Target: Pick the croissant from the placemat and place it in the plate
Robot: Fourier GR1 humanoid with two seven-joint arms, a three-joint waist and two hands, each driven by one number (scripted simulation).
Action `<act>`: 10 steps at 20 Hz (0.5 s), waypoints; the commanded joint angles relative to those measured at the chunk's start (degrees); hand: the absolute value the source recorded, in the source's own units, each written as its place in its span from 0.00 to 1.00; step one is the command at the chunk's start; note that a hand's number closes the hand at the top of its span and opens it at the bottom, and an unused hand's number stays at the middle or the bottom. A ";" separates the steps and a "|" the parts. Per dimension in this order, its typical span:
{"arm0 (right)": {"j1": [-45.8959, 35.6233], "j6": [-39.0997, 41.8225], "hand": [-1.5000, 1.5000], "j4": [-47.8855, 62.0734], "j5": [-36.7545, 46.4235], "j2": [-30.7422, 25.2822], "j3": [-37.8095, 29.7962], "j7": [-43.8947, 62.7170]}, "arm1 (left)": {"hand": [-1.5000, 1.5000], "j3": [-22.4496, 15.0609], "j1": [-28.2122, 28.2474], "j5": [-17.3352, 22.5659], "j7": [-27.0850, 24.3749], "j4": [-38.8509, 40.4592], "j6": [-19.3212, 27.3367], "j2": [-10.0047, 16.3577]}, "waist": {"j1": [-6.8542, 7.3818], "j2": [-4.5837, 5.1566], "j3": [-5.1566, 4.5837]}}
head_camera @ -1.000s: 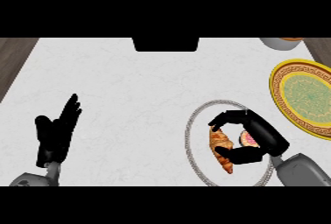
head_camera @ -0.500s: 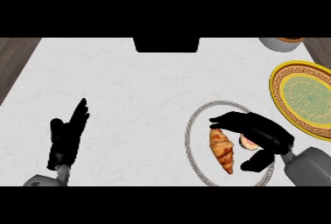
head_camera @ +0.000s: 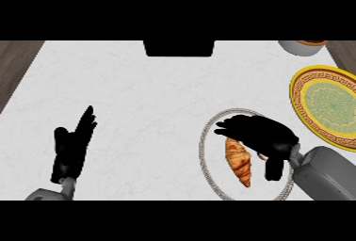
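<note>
A golden-brown croissant [head_camera: 238, 162] lies lengthwise on a round white placemat [head_camera: 208, 162] with a thin grey rim at the lower right. My right hand [head_camera: 261, 134] hovers over the croissant's far end. Its fingers reach left across that tip and its thumb [head_camera: 272, 170] points down just right of the pastry. The fingers are relaxed and do not close on the croissant. A yellow-rimmed plate [head_camera: 327, 106] with a green patterned centre sits at the right edge, just beyond the placemat. My left hand [head_camera: 73, 146] rests open at the lower left, fingers up.
A dark box-like object [head_camera: 178, 48] stands at the counter's far edge in the middle. A small round container [head_camera: 303, 46] sits at the far right corner. The white counter [head_camera: 153, 103] ends in a dark wooden strip [head_camera: 14, 66] on the left.
My right hand's fingers, which ringed the croissant a second ago, have spread and shifted over its far end. The croissant has stayed put. My left hand drifted slightly lower and to the right.
</note>
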 commanded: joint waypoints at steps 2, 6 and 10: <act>-3.52 11.88 0.00 -0.92 2.13 3.68 2.28 10.21 | 0.50 1.45 -3.07 -0.44 0.37 3.24 -0.75 -0.81 | -0.28 0.11 0.01; -2.92 13.78 0.00 4.53 5.82 8.41 1.72 10.29 | 0.50 1.69 0.08 -1.73 0.42 0.70 -0.28 -1.86 | 0.13 0.16 0.08; -0.32 14.93 0.00 4.42 10.65 8.30 -0.92 7.10 | 0.50 4.10 -0.79 -1.91 -0.77 1.91 -3.86 -2.39 | -0.12 0.15 0.08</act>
